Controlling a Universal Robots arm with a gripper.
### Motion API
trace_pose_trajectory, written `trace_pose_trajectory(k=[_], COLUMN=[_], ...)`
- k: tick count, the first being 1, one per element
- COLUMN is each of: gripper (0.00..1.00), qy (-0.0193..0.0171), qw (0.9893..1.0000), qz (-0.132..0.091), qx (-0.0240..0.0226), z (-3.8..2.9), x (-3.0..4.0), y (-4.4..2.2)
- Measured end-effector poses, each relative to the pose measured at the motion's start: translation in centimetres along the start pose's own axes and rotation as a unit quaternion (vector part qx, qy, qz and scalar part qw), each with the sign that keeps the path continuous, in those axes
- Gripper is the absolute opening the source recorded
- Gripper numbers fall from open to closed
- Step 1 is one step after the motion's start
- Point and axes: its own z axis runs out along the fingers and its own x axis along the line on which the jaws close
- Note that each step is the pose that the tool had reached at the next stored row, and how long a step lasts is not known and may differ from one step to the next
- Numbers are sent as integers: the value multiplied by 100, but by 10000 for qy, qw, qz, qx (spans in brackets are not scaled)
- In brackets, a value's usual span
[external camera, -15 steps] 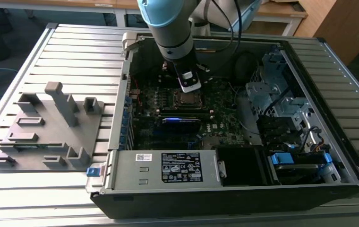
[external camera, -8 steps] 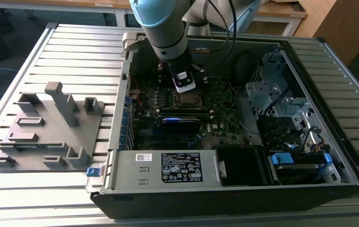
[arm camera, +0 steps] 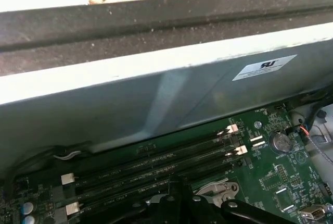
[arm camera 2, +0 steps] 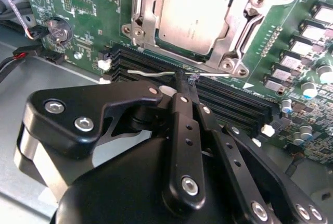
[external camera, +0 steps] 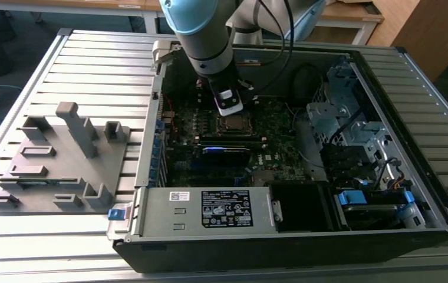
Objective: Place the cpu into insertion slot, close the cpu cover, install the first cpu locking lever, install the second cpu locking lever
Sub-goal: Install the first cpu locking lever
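cpu is seated on the motherboard, with the cpu cover down flat over it, framing the metal top. gripper fingers are closed together, tips at 1 thin wire locking lever that runs along the edge of the black memory slots; it looks pinched, contact partly hidden. In the exterior view the arm reaches into the open computer case

Robotics lab bench, seen in exterior view: robot arm over open computer case, slotted aluminium table, grey jig plate at frame left, wooden desks along top edge.
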Motion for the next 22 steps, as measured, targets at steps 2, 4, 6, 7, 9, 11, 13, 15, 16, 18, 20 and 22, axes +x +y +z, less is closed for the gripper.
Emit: trace_pose_trajectory(k=[2,4,6,7,9,11,13,15,16,18,20,22], gripper=[10,10,10,10,10,10,10,10,10,10,10,10], qy=[-19,-42,-67,-76,-87,-96,-105,-115,-119,-127,-129,-129], qw=[10000,9999,9998,9998,9997,9997,9996,9996,9995,9995,9995,9995], qz=[48,105,167,190,214,233,249,266,272,275,274,274], qx=[11,23,36,42,47,55,62,71,78,97,102,104], z=[6,12,19,21,29,41,56,71,75,77,76,76], x=[3,4,6,7,11,18,24,31,33,34,34,34], y=[0,1,2,5,14,24,34,45,49,52,51,51])
